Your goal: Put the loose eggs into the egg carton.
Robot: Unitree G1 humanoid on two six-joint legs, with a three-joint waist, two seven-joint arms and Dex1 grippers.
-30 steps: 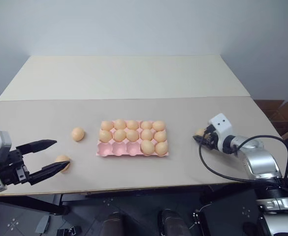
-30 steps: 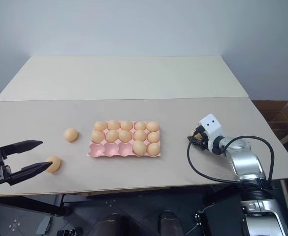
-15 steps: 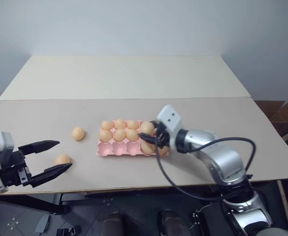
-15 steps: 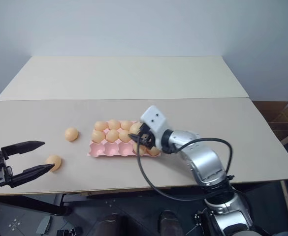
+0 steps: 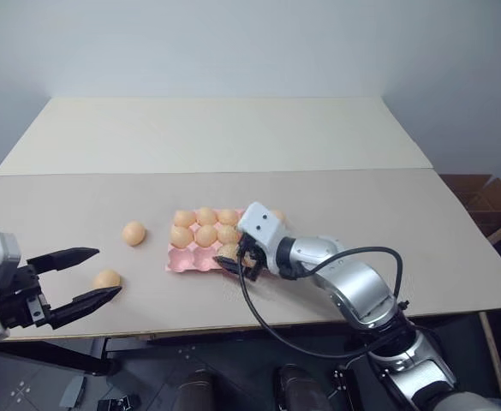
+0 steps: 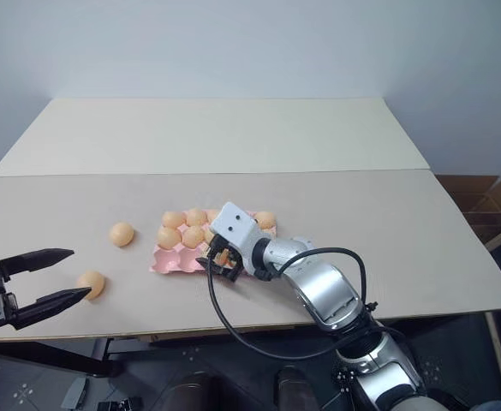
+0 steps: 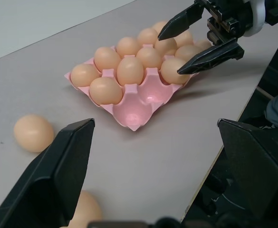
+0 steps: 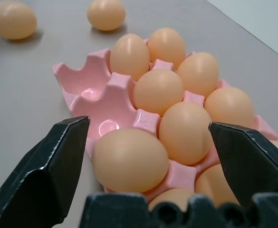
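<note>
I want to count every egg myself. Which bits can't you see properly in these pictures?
- Eye views: the right gripper and its wrist cover the right part of the egg carton, so the eggs there can't be counted.
- Left wrist view: the nearer loose egg is cut off by the picture's edge and partly behind a finger of the left gripper.
- Right wrist view: one end of the carton runs behind a finger and off the edge.
</note>
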